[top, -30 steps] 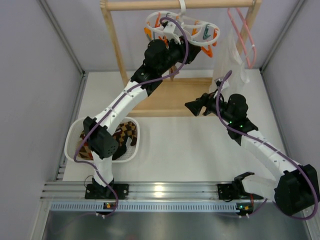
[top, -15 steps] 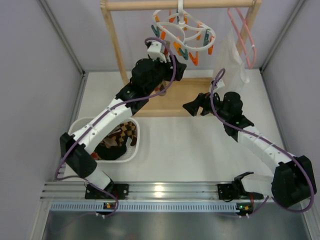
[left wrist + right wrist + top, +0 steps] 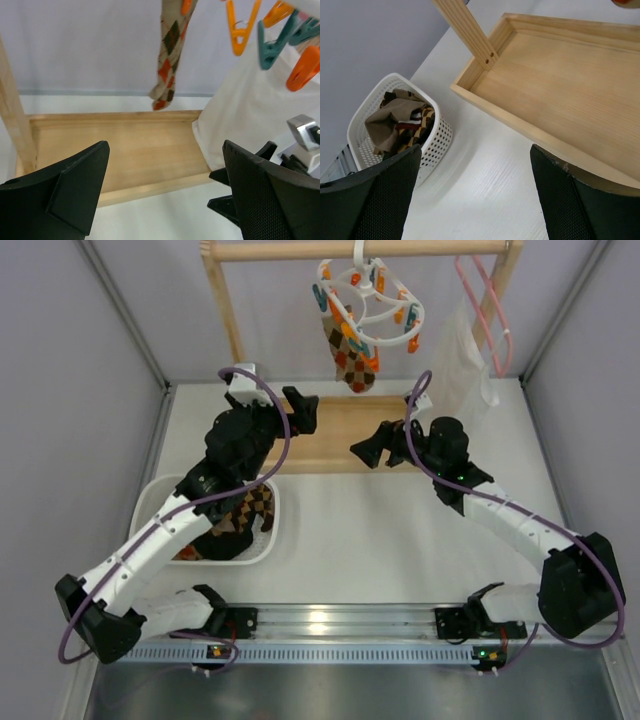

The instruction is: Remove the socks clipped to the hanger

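Observation:
The white ring hanger (image 3: 368, 302) with orange and teal clothespins (image 3: 239, 26) hangs from the wooden bar. One argyle sock (image 3: 352, 358) stays clipped to it and dangles free (image 3: 169, 55). More socks (image 3: 247, 516) lie in the white basket (image 3: 274, 526), which also shows in the right wrist view (image 3: 436, 131). My left gripper (image 3: 300, 412) hangs open and empty below and to the left of the sock, over the rack's wooden base (image 3: 115, 145). My right gripper (image 3: 368, 446) is open and empty at the base's near edge, facing left (image 3: 475, 200).
A pink hanger (image 3: 482, 302) carries a white translucent garment (image 3: 462, 360) at the right end of the bar (image 3: 300, 250). The rack's left post (image 3: 226, 315) rises from the base tray (image 3: 345, 435). Grey walls close in both sides.
My left arm has pulled back down and left from the hanger, and its jaws have opened wide. The hanger has swung back, and the sock now hangs in plain view. My right gripper edged left.

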